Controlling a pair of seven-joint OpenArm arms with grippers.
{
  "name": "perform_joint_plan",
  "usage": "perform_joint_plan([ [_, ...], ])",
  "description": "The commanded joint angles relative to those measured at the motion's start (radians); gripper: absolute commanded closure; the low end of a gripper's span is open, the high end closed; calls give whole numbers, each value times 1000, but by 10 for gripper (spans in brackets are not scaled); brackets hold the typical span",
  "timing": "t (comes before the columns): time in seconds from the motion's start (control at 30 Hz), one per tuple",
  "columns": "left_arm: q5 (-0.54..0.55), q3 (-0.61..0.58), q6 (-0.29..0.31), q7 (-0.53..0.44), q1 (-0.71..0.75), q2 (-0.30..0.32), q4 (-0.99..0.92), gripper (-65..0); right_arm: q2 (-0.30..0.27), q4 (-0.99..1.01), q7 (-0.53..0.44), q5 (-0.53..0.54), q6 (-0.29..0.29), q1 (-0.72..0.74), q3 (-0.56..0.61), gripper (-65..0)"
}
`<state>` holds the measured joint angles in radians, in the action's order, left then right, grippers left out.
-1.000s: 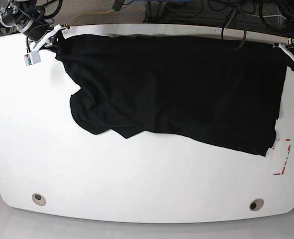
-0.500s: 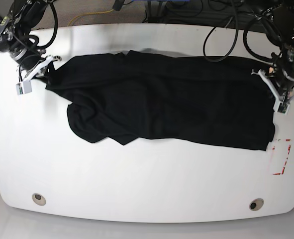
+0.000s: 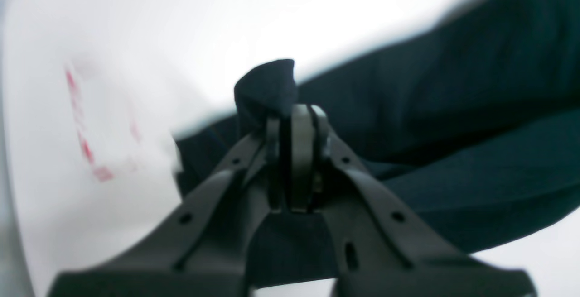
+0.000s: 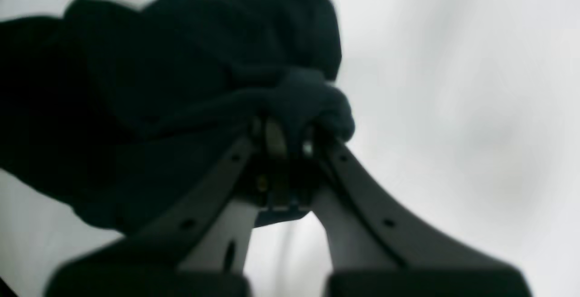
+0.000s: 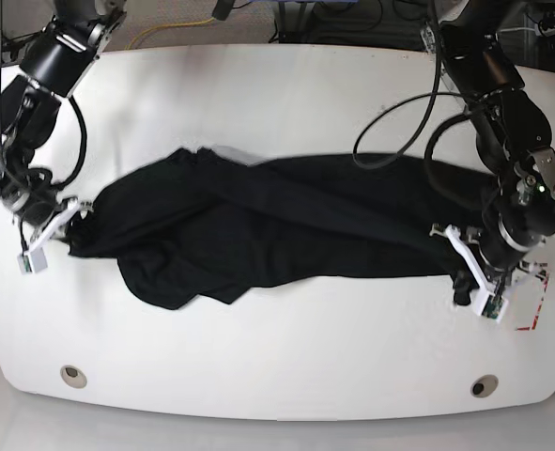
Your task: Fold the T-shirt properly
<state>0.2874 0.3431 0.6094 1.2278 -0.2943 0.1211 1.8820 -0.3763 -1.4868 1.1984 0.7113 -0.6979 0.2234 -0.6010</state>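
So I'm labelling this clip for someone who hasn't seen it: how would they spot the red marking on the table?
Start with the white table and the black T-shirt stretched across it. Follow the shirt to the end pinched by the left gripper. Just beyond it, by the table's edge, is the red marking, a broken outline and the only colour on the tabletop.

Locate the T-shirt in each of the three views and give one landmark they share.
Base: T-shirt stretched across the table's middle, between both grippers.
Left wrist: fills the right side, a corner pinched at centre.
Right wrist: upper left, bunched at the fingertips.
Shared landmark: the white table.
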Motion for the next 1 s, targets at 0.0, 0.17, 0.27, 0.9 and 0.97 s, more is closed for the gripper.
perform_joint_plan([
  [0.0, 6, -9, -26, -23, -78, -4, -5, 0, -56, 45, -30, 21, 0, 109, 26, 0],
  [0.17, 5, -14, -32, -23, -214, -11, -52, 0, -123, 173, -65, 21, 0, 302, 128, 0],
  [0.27, 5, -12, -32, -23, -319, -11, -80, 0, -158, 260, -101, 21, 0, 445, 226, 0],
  [0.9, -40, -14, -32, -16, -863, 93, -60, 0, -260, 321, -32, 28, 0, 1082, 520, 0],
  [0.97, -40, -12, -32, -16, -912, 107, -88, 0, -273, 321, -16, 29, 0, 1082, 524, 0],
])
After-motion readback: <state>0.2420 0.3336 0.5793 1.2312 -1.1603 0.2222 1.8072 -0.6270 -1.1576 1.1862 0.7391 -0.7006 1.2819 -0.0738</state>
